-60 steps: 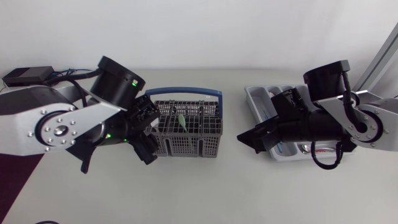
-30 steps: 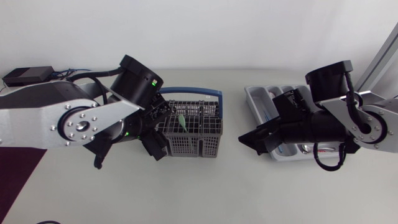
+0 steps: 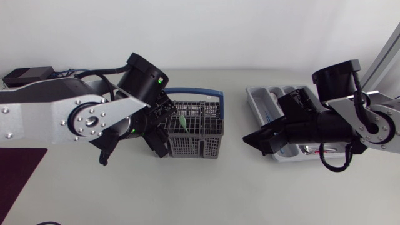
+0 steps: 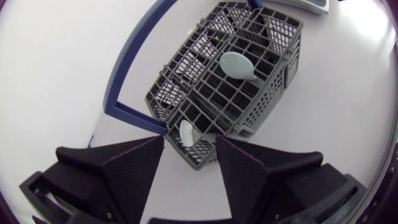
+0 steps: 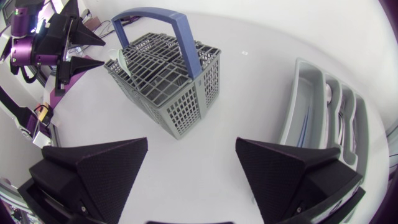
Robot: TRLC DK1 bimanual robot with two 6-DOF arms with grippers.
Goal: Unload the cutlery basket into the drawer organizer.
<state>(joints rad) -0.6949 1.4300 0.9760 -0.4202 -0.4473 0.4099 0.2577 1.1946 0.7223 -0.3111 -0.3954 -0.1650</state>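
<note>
Hovering at basket corner — left claw spread.

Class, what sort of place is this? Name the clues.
Likely a robotics lab staging a kitchen chore: left arm and right arm at a table, cutlery basket, drawer organizer.

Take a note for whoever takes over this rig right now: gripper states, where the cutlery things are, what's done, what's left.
Left gripper: open, at a corner of the cutlery basket; a white spoon stands just ahead of its fingers, not gripped.
Right gripper: open and empty, over the table between the basket and the drawer organizer.
Done: some cutlery lies in the organizer.
Left: the white spoon and a green spoon are in the basket; more may be hidden.
</note>
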